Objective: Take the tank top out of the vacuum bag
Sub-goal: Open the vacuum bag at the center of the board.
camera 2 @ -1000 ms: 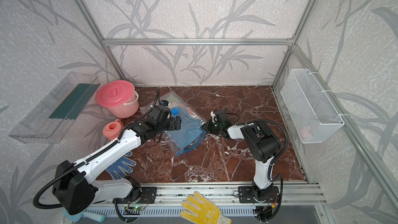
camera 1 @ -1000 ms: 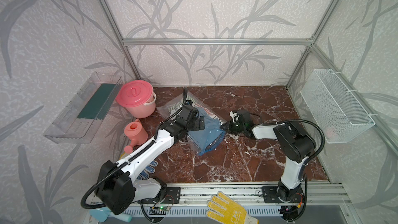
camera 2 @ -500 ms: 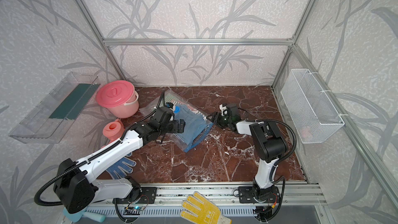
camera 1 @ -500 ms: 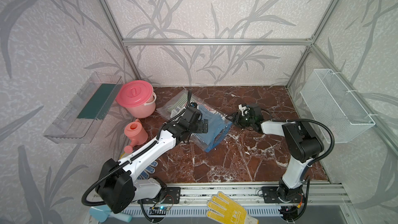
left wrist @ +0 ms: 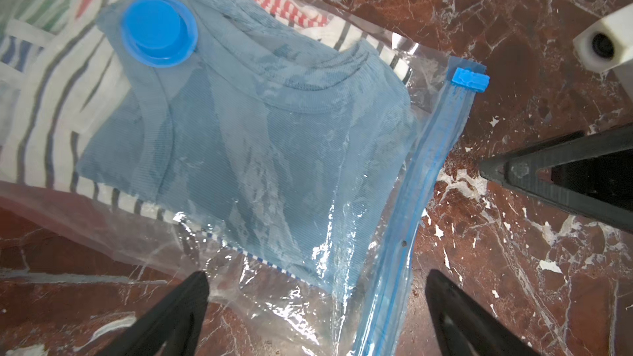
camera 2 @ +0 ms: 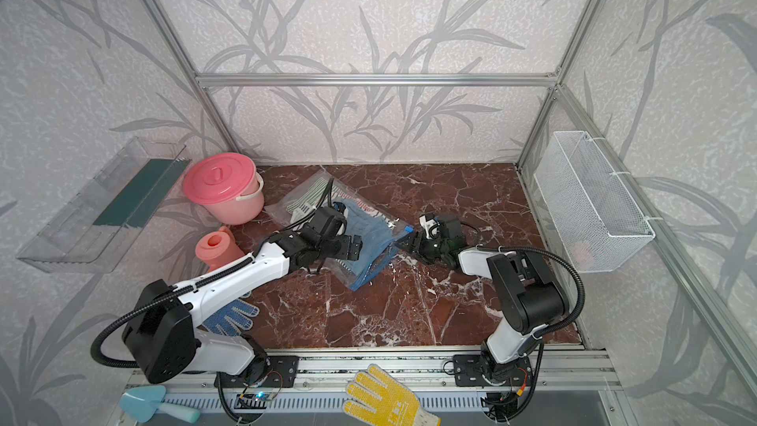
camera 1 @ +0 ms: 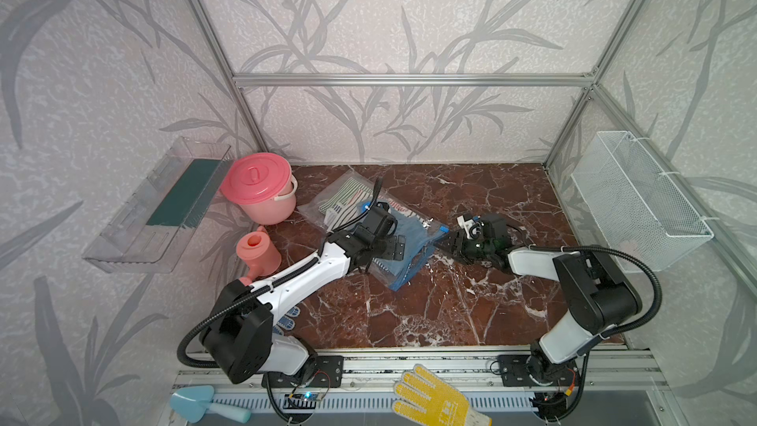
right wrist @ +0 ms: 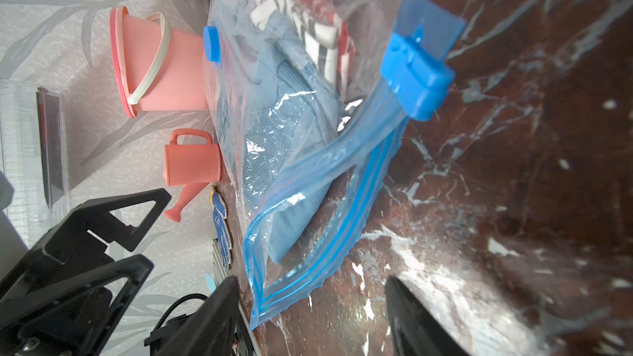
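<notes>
Two arms are seen reaching inward over the brown marble tabletop [camera 1: 450, 309], with the vacuum bag [camera 1: 418, 235] laid flat between them, left of the centre. A white wire basket [camera 1: 639, 206] is hung on the right wall and a clear shelf [camera 1: 159, 206] on the left wall. The bag is placed just beside a lidded pink bucket [camera 1: 260, 188], and a pink watering can [camera 1: 258, 249] is set nearer the front.

Inside the bag, the blue tank top [left wrist: 274, 152] is seen folded under the plastic, on top of a striped garment [left wrist: 51, 80]. Along the bag's edge facing the right arm, the blue zip strip [left wrist: 421, 183] is seen. In the right wrist view its two halves are parted into a gaping mouth.

The left gripper [left wrist: 317, 275] is held over the bag's front corner with its jaws spread wide and nothing clamped. The plastic is not touched. The right gripper [right wrist: 311, 282] is held low just beside the zip edge, jaws apart, with nothing gripped between them.

The round blue valve cap [left wrist: 157, 32] is seated on the bag above the tank top's strap. The small blue slider clip [left wrist: 470, 79] is parked at the far end of the zip strip.
</notes>
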`<state>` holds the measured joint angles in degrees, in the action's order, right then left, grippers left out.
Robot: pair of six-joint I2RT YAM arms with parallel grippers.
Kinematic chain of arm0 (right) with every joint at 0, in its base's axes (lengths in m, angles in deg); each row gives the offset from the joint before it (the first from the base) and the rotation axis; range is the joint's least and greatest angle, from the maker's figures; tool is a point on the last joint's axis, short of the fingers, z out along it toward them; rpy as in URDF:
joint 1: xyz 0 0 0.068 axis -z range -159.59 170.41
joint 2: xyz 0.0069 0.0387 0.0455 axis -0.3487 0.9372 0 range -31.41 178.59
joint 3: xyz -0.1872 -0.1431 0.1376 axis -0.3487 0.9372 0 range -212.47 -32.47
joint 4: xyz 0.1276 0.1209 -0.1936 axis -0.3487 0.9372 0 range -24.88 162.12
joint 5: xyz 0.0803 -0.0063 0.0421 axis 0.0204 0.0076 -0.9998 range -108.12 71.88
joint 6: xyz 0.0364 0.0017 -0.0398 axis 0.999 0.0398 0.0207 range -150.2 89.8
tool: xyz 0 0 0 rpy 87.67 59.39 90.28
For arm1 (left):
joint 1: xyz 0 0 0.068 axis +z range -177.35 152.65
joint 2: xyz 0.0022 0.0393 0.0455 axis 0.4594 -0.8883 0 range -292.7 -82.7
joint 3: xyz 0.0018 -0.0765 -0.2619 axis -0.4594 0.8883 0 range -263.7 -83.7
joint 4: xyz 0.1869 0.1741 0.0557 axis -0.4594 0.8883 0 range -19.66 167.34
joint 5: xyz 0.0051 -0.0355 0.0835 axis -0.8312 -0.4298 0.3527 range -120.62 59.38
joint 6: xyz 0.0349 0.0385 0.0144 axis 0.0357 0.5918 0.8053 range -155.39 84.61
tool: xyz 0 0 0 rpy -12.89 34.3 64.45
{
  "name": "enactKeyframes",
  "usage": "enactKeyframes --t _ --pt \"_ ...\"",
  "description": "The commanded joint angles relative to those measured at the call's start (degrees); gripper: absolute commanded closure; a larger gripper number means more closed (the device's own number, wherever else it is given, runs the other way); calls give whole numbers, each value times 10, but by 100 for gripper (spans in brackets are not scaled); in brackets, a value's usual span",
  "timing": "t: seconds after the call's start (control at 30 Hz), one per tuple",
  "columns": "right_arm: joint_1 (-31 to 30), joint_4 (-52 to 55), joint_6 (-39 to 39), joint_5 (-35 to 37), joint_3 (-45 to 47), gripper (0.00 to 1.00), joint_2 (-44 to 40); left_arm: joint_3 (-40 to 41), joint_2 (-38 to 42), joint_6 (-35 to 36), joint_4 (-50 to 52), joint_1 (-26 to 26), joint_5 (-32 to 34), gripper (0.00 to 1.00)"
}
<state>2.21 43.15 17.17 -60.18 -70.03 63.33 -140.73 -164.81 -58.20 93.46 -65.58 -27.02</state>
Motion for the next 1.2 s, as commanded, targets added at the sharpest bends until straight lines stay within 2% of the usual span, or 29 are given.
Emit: enactKeyframes --t 0.0,0.23,0.7,0.73,0.83,0.9,0.97,1.17 --pt "1 -11 -5 -4 21 32 -15 -24 -26 30 -18 -10 -28 1" --pt "3 -30 4 -3 50 32 -24 -48 -82 39 -32 -21 -52 3" --pt "15 -7 -10 -1 64 32 -65 -82 -181 30 -45 -31 -63 16" --pt "15 -4 -10 0 65 33 -69 -86 -187 30 -43 -32 -61 19" --pt "18 11 -15 8 68 33 -85 -107 -205 33 -22 -40 -39 52" --pt "19 22 -20 15 71 33 -97 -121 -214 36 -7 -45 -23 66" --pt "21 36 -26 22 73 33 -110 -134 -226 38 4 -48 -15 72" --pt "31 70 -39 39 87 33 -150 -174 -250 31 24 -56 -9 100"
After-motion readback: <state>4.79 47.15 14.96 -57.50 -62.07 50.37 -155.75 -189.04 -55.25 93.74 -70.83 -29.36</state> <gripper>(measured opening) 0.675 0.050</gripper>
